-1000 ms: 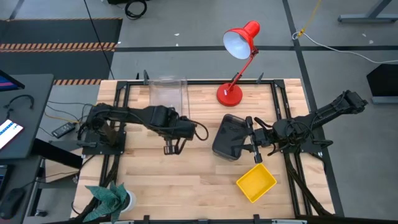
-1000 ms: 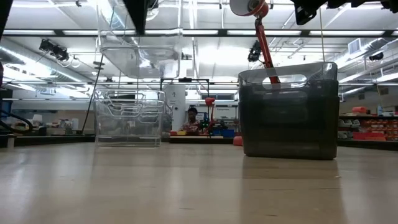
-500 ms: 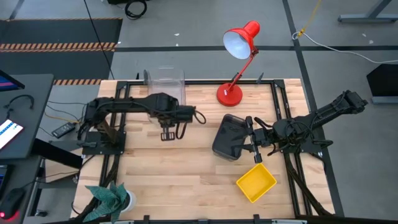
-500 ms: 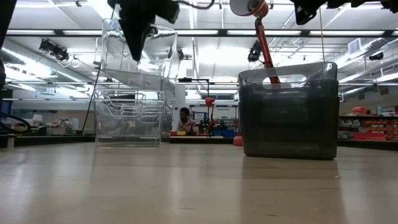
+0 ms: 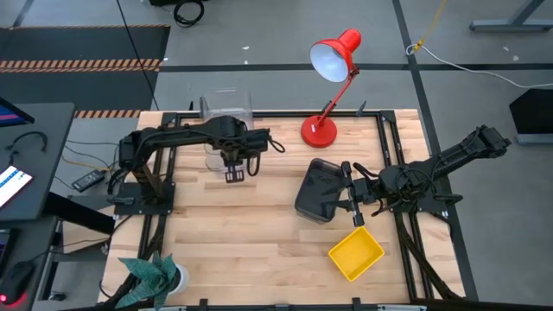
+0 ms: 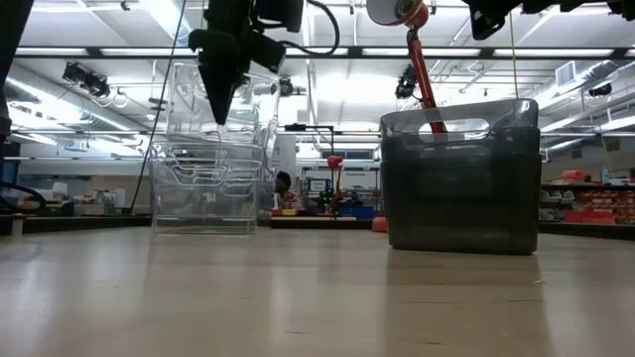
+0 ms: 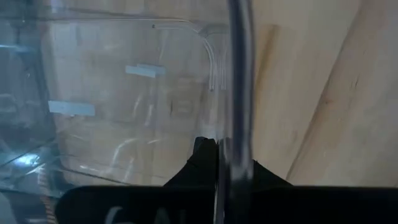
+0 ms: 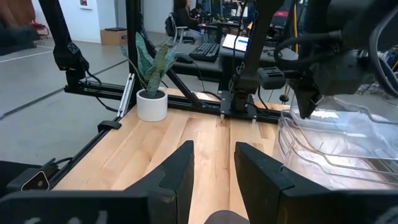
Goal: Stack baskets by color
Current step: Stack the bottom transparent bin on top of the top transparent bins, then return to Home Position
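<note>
While clamped on a clear basket's [image 6: 220,104] wall, left tool [image 5: 234,173] is held over the clear stack [image 6: 206,188] — right tool [image 5: 350,205] parked beside grey basket [image 5: 317,192], fingers [image 8: 181,171] apart, empty.

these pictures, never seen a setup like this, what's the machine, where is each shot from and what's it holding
It is a robot with two dark arms at a wooden table, each ending in a two-finger pincer. One picture looks straight down, one looks level across the tabletop, and two come from cameras on the wrists.

The left pincer is shut on the wall of a clear basket, holding it over the clear stack at the table's far edge. The right pincer waits, open and empty, beside a dark grey basket.

Also on the table: a yellow basket, a red lamp and a small potted plant.
</note>
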Action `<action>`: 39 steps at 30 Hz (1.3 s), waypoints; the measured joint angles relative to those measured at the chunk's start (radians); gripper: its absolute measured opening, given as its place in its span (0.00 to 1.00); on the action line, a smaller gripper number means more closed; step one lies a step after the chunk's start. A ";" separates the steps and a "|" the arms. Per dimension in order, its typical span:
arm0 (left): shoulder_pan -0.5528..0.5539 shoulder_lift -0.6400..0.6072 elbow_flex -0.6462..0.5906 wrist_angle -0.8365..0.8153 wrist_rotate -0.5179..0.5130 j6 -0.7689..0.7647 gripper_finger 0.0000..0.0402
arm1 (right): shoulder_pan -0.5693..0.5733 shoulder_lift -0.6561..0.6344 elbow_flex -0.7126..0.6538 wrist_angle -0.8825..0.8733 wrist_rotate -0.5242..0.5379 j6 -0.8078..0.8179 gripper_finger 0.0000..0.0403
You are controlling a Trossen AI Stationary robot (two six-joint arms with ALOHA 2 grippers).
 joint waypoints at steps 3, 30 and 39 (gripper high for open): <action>0.001 0.000 -0.029 0.020 0.027 -0.002 0.01 | 0.000 0.000 0.000 0.000 0.000 -0.001 0.30; -0.056 0.001 -0.077 0.159 0.132 -0.107 0.05 | 0.000 0.000 0.000 0.001 0.000 -0.002 0.30; -0.071 0.001 -0.077 0.158 0.117 -0.128 0.32 | 0.000 0.000 0.000 0.002 0.000 0.002 0.30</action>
